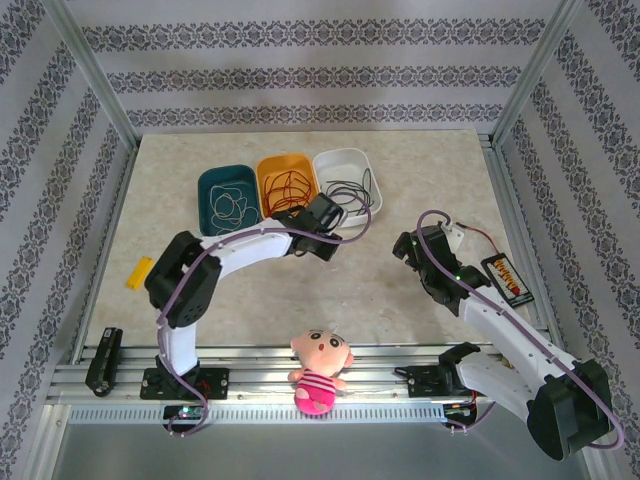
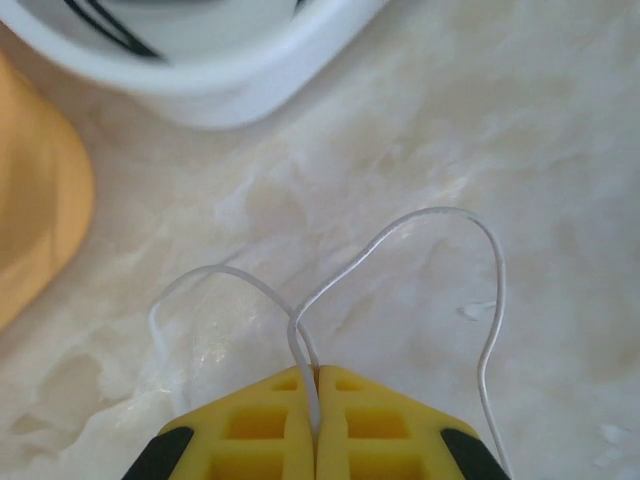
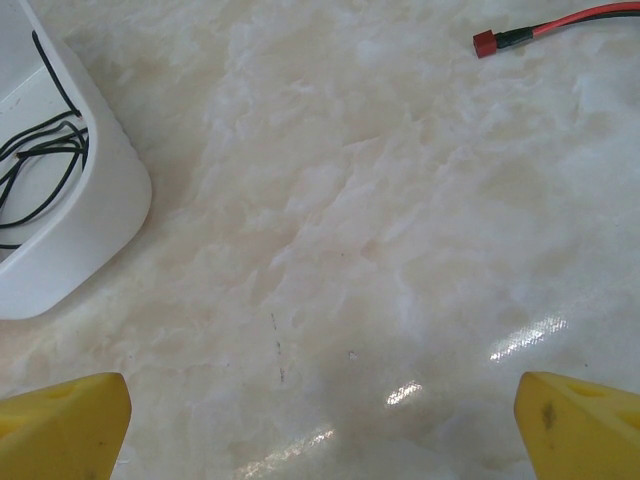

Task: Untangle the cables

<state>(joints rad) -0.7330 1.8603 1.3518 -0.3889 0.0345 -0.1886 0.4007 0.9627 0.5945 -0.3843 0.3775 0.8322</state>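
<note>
Three bins: a teal bin [image 1: 205, 190], an orange bin [image 1: 285, 160] and a white bin [image 1: 340, 155] sit in a row ahead of the left tool [image 2: 317, 385]. All are smooth plastic with round corners.
Left tool: its yellow fingers [image 2: 250, 430] are pressed together and pinch a white cable [image 2: 440, 212].
White cable: thin and bendy. It runs out ahead of the tool in two loose loops on the desk [image 3: 350, 200], a small one to the tool's left and a bigger one to its right.
Way to go: the teal bin holds a second white cable [image 1: 230, 200]. That bin is off to the left tool's left, past the orange bin, so I think the pinched cable has to go that way.
Nearer arm: the left one. It has the cable.
Right tool [image 3: 320, 410]: its fingers [image 3: 60, 420] are spread wide with nothing between them, over bare desk.
Black cable [image 3: 40, 150]: curled in the white bin, ahead and left of the right tool.
Red cable [image 1: 290, 185]: curled in the orange bin.
Red and black lead [image 3: 560, 22]: ahead and right of the right tool, with a red plug.
Desk: pale, shiny, with a marble look.
</note>
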